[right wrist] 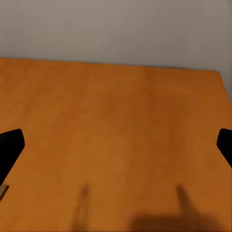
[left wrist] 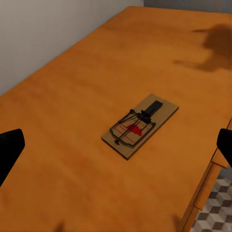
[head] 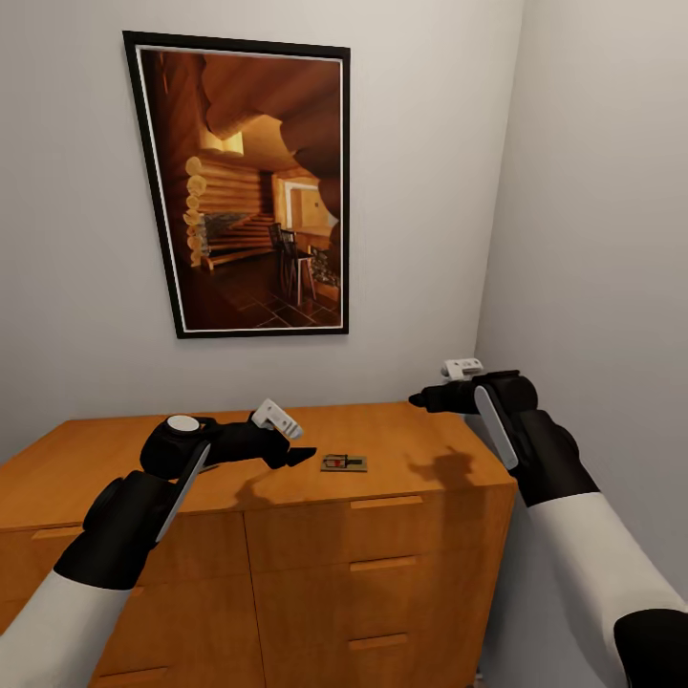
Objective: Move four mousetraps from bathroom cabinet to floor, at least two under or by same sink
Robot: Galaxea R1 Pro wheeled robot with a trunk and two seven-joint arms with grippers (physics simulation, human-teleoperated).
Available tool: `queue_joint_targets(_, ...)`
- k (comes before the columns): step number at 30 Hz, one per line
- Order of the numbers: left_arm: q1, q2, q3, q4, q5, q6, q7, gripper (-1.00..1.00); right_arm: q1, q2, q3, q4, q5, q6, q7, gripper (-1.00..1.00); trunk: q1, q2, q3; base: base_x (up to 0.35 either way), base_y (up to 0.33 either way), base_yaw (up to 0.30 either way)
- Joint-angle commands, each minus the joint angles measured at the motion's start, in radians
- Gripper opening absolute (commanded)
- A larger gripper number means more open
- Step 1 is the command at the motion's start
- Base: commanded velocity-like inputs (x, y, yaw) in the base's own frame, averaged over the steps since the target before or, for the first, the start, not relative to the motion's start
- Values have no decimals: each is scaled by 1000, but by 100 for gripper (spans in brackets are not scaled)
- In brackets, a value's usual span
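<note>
Your left gripper [head: 298, 457] reaches low over the cabinet [head: 401, 440], jaws spread wide, pointing at the mousetrap [head: 343, 462] just beyond it. Your right gripper [head: 417, 398] hovers higher near the cabinet's far right end, jaws also wide. The trap is a flat tan board with dark wire and a red mark, lying on smooth orange-brown wood.

The cabinet [head: 401, 435] top lies bare close around the mousetrap [head: 344, 462], which sits flat near the front edge, open wood on every side; the left gripper [head: 298, 457], jaws wide apart, hangs just beside the trap with nothing between them; the right gripper [head: 419, 398] hovers over bare wood near the far right corner; the back wall [head: 420, 191] and side wall [head: 592, 239] close that corner; a framed picture [head: 250, 186] hangs well above the top.
</note>
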Motion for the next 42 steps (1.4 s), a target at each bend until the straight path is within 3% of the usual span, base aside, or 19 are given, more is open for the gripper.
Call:
queue_joint_targets(1,-1,0,0,-1,-9,3,-9,100,-1,0,1,-2,-4,4,-2,100,0,-1,-1,0,0,0)
queue_joint_targets(10,-1,1,6,-1,-4,13,-9,100,-1,4,0,-9,-5,4,-5,100,0,-1,-1,0,0,-18)
queue_joint_targets(23,-1,-1,7,1,4,16,-8,100,-1,6,2,-10,-4,4,-8,100,0,-1,-1,0,0,-182)
queue_joint_targets(42,-22,-12,4,73,5,14,-9,100,-1,6,7,-10,-5,4,-4,100,0,-1,-1,0,0,-23)
